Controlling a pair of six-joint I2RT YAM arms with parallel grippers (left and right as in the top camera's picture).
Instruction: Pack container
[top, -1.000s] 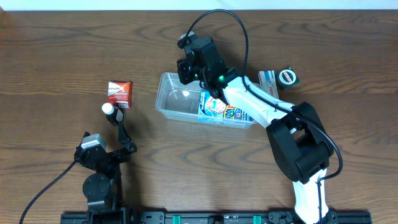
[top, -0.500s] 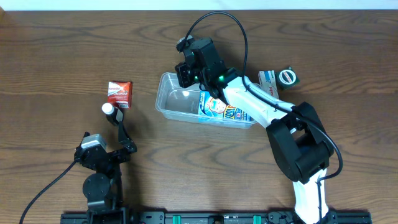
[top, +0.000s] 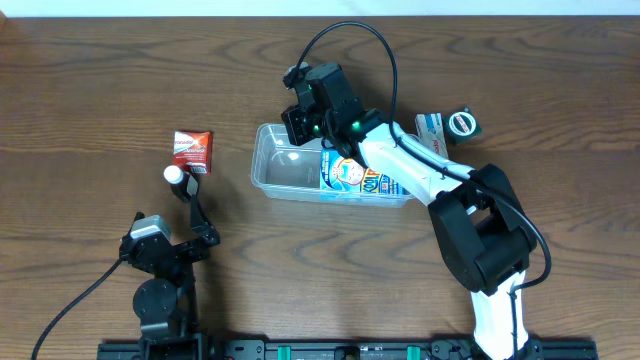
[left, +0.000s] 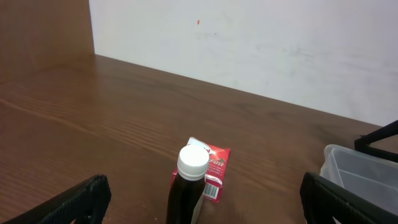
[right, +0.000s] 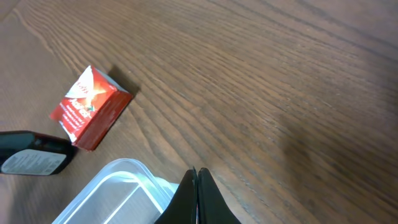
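The container sits in the middle of the desk, blue box lying inside, and the right end effector is pinched narrow on its far rim. Over by the red carton, the left end effector gapes wide, a white-capped bottle upright just ahead.

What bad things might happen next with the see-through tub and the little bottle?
The shut right gripper is right by the container's rim; a push might slide or tip it, blue box and all. The bottle stands upright before the open left gripper, beside the red box; a clumsy grab might topple it.
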